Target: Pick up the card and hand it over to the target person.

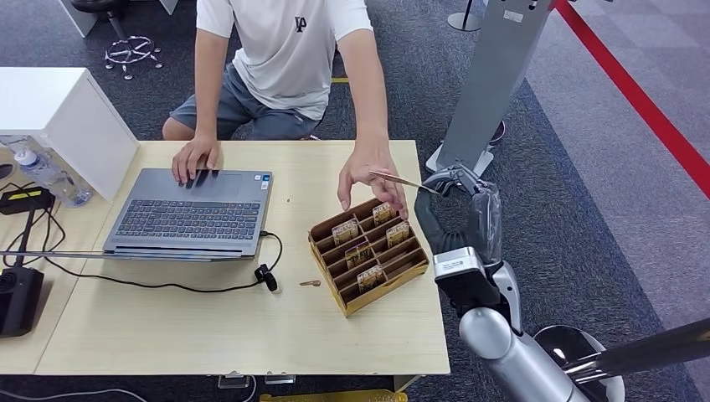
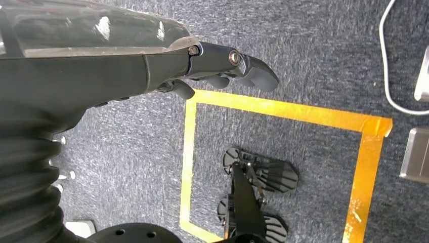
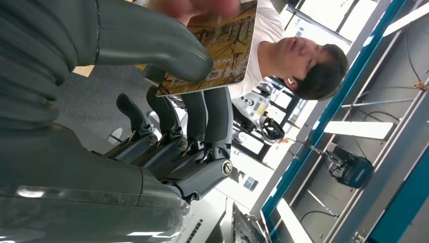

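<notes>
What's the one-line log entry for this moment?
phase: handover | right hand: holds card | person's hand: on card | left hand: hanging, empty

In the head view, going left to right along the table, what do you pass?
Water bottle → laptop → cardboard card organizer → right hand holding the card.

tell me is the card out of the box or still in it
Out: the right hand holds the card above the box, and a person's hand is touching it.

Silver arm (image 1: 511,352), grey ribbed wrist cover (image 3: 30,55), dk fingers (image 3: 202,121) w/ screws
</notes>
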Controlling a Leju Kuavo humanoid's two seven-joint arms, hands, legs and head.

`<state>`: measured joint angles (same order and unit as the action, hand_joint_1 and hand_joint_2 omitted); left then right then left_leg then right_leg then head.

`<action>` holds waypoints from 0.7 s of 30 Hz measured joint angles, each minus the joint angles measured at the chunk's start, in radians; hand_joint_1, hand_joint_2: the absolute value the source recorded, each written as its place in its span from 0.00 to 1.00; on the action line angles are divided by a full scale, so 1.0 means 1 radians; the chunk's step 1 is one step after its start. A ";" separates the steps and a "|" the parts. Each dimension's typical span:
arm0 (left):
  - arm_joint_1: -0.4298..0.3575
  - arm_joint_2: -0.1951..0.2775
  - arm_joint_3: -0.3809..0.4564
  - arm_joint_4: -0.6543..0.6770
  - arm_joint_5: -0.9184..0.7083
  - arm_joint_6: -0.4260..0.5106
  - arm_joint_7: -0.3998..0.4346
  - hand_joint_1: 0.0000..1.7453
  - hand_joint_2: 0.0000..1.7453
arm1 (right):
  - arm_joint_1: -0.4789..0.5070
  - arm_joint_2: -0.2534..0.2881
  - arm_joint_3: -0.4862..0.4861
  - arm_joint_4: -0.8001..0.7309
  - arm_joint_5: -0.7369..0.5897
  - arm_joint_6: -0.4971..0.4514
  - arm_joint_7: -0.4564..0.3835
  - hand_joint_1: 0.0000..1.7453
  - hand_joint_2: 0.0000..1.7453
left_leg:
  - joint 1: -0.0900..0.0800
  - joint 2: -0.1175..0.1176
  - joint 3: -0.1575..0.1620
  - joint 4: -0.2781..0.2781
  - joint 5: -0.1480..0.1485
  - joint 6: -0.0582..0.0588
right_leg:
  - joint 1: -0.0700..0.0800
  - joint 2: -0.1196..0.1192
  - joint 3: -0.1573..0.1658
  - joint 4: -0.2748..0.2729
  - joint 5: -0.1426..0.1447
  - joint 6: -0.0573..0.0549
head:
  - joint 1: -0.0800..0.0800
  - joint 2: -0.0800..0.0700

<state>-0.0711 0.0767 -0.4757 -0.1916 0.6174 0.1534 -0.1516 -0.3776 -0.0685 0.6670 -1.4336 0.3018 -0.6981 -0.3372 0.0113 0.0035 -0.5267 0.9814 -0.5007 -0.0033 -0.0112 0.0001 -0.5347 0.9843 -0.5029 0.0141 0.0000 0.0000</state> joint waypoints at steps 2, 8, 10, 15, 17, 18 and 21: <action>0.000 0.001 0.000 0.000 0.001 -0.001 0.000 0.00 1.00 | -0.001 -0.002 0.000 -0.001 -0.002 0.000 -0.001 0.85 1.00 | 0.000 -0.001 -0.001 0.001 0.000 0.000 | 0.000 -0.001 0.000 0.001 0.000 0.000 | 0.000 0.000; 0.000 -0.004 -0.002 -0.001 0.016 -0.009 -0.006 0.00 1.00 | 0.018 0.045 -0.034 0.073 -0.008 0.000 -0.038 0.85 1.00 | 0.000 -0.001 -0.001 0.000 0.001 0.000 | 0.000 -0.001 -0.001 0.000 0.000 0.000 | 0.000 0.000; -0.001 -0.005 -0.006 0.000 0.018 -0.006 -0.004 0.00 1.00 | 0.022 0.051 -0.037 0.103 -0.028 0.000 -0.051 0.68 1.00 | 0.000 -0.002 -0.001 0.000 0.000 0.000 | 0.000 -0.002 0.000 0.000 0.000 0.000 | 0.000 0.000; -0.001 -0.009 0.001 0.001 0.044 0.030 0.018 0.00 0.50 | 0.058 0.046 -0.068 0.116 -0.252 0.074 -0.123 0.00 1.00 | 0.000 -0.004 0.000 0.000 0.000 0.000 | 0.000 -0.004 0.001 -0.001 -0.001 0.000 | 0.000 0.000; 0.000 -0.012 0.005 0.001 0.058 0.040 0.015 0.00 0.00 | 0.092 0.038 -0.104 0.111 -0.425 0.166 -0.167 0.00 1.00 | 0.000 -0.004 0.000 0.000 0.000 0.000 | 0.000 -0.004 0.001 -0.001 -0.001 -0.001 | 0.000 0.000; 0.000 -0.012 0.007 0.000 0.064 0.045 0.005 0.00 0.00 | 0.108 0.031 -0.120 0.109 -0.499 0.210 -0.182 0.00 1.00 | 0.000 -0.005 -0.001 0.000 0.000 0.000 | 0.000 -0.005 0.001 -0.001 -0.002 0.000 | 0.000 0.000; -0.001 -0.011 0.011 0.000 0.077 0.055 -0.012 0.00 0.00 | 0.154 -0.007 -0.157 0.079 -0.628 0.279 -0.213 0.00 1.00 | 0.000 -0.008 -0.001 0.000 0.001 0.001 | 0.000 -0.008 0.002 -0.002 -0.002 0.000 | 0.000 0.000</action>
<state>-0.0717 0.0656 -0.4649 -0.1920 0.6948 0.2087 -0.1637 -0.2237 -0.0757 0.5104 -1.3550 -0.3262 -0.4195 -0.5498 0.0116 -0.0044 -0.5273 0.9813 -0.5001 -0.0028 -0.0109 -0.0078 -0.5326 0.9828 -0.5049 0.0139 0.0000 0.0000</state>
